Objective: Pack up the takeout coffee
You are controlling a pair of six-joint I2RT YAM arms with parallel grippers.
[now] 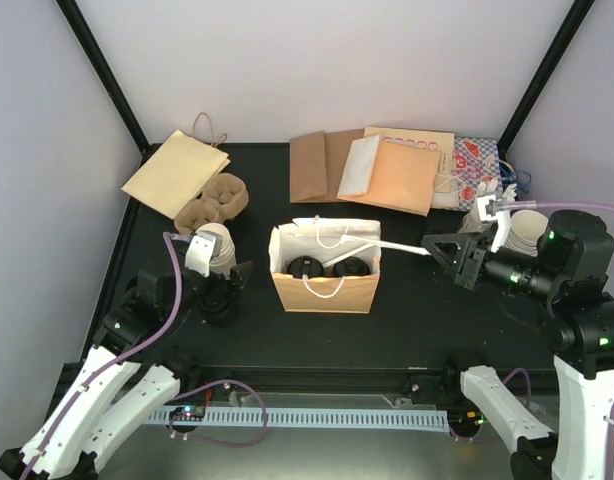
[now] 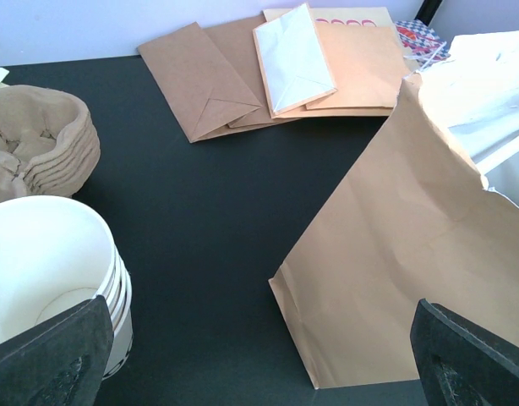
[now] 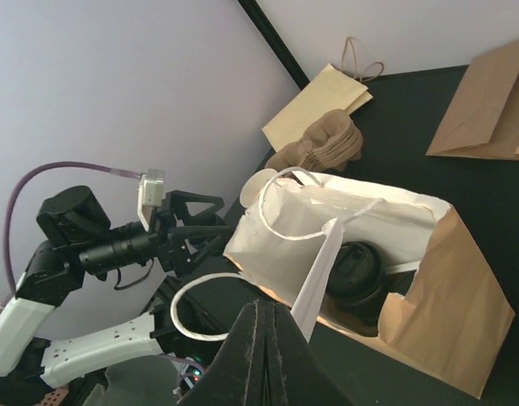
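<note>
Your right arm reaches in from the right side of the bench [image 1: 417, 310], forearm high and nearly level, wrist pointing left at the brown paper bag [image 1: 325, 292] standing upright mid-bench. The right claw [image 1: 433, 248] is clenched, its fingers [image 3: 261, 355] pressed flat together. A white strip [image 1: 397, 246] from the bag's mouth runs straight across the gap to the claw's tip, clear of the bench, and looks pinched there. In the right wrist view the strip comes down right beside the closed tips, and a white cord handle [image 3: 188, 298] loops loose to their left.

The takeout coffee [image 1: 305, 267] sits inside the bag: two cups side by side on its floor, the second cup [image 1: 350, 267] just right of the first. Only their black lids show.

Your left arm rises bent from its base at the near left, wrist aimed right toward the bag's left wall. The left claw [image 1: 235, 284] is released, jaws spread wide with nothing between them, near the bag but not touching it. A stack of lidless cups [image 1: 215, 247] stands just beyond it and fills the lower left of the left wrist view. Pulp carrier trays [image 1: 213, 200] lie farther back. Flat paper bags [image 1: 377, 170] are fanned along the far edge.
</note>
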